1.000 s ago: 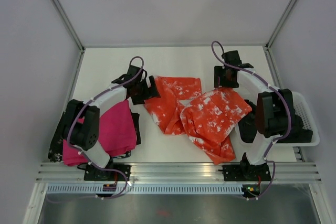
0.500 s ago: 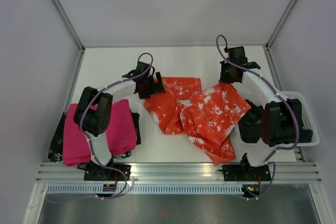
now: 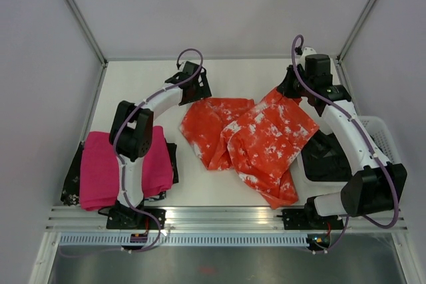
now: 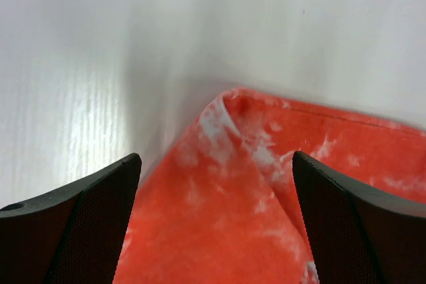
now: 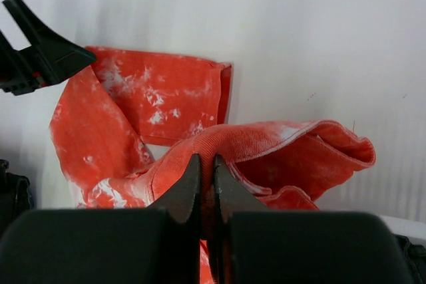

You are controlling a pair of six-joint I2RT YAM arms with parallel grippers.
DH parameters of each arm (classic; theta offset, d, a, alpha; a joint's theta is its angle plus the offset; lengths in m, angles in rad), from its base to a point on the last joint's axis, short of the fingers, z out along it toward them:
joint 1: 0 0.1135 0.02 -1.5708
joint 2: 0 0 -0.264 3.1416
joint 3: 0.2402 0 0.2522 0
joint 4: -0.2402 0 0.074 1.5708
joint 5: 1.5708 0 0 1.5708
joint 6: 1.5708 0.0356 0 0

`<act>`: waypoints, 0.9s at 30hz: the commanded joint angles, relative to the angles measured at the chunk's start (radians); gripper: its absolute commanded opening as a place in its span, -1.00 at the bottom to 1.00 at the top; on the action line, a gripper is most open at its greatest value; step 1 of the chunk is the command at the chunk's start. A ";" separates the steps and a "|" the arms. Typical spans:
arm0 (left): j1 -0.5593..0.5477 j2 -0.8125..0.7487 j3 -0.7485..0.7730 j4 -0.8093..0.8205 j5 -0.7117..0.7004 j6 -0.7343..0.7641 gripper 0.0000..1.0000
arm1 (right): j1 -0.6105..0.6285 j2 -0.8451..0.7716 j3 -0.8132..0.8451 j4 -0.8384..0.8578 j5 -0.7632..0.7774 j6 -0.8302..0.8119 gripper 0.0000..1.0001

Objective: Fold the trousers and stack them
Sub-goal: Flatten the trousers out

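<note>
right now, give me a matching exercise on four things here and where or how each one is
Things:
1. left tool
2. right tool
3. pink cloth
4. white basket

Places or states:
a. at the right edge of the table
b. open, over a corner of the trousers
c. shut on a fold of the trousers
d. folded, at the near left

Pairs: 1-b, 2-c, 3-d, 4-a

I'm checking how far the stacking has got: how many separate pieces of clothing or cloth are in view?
3: the trousers mid-table, a pink folded cloth near left, a dark garment at the white basket, right. Dark fabric under the pink one may be a fourth.
</note>
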 commanded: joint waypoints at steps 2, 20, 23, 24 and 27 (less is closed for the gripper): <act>-0.028 0.112 0.054 -0.039 0.025 0.065 0.99 | -0.002 -0.073 -0.036 0.045 0.024 0.016 -1.00; 0.186 -0.274 0.326 -0.244 -0.175 0.126 -0.95 | -0.002 0.163 0.520 0.101 -0.179 0.079 -1.00; 0.268 -0.435 0.371 -0.255 -0.281 0.124 -0.95 | -0.002 0.184 0.672 0.146 -0.179 0.069 -0.99; 0.312 -0.462 0.418 -0.274 -0.354 0.130 -0.95 | -0.002 0.181 0.699 0.171 -0.182 0.072 -1.00; 0.357 -0.519 0.533 -0.317 -0.529 0.210 -0.95 | -0.002 0.155 0.700 0.278 -0.099 0.091 -1.00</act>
